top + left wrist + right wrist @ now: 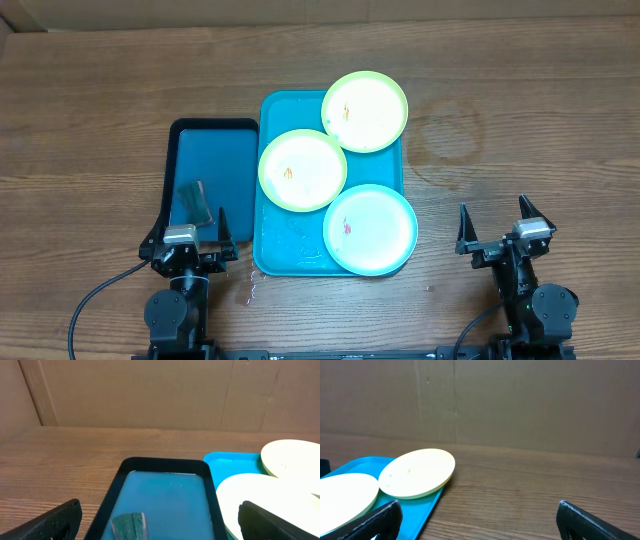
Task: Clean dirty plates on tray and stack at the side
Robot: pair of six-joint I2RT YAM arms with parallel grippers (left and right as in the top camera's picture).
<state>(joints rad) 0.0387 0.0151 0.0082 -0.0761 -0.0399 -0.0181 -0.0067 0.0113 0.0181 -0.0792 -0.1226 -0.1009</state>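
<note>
Right, you're at the very start. Nothing is cleaned or stacked yet, and both arms sit at the near edge of the table [90, 100].

The left gripper [190, 225] and the right gripper [494, 215] both have their fingers spread wide and hold nothing.

All three plates lie on the turquoise tray [272, 252]:
- The far lime-green plate [365, 110] overhangs the tray's far right corner.
- The middle lime-green plate [302, 169] reaches over the left rim.
- The light-blue plate [370, 228] sits nearest you, hanging over the right rim.

Each has small orange or red smears on its pale centre. Their rims are packed close together, and I can't tell whether they touch or overlap.

Just left of that tray is a dark-blue tray [212, 150]. In it lies a small dark green pad [195, 203], which looks like the scrubber, directly ahead of your left gripper.

I judge the step in hand to be fetching the cleaning tool. You'd bring the left arm forward and down over the pad and close on it squarely. Your right arm is near the light-blue plate and could steady it while you wipe. Take care with the overhanging rims, because pressing there may tip a plate.
</note>
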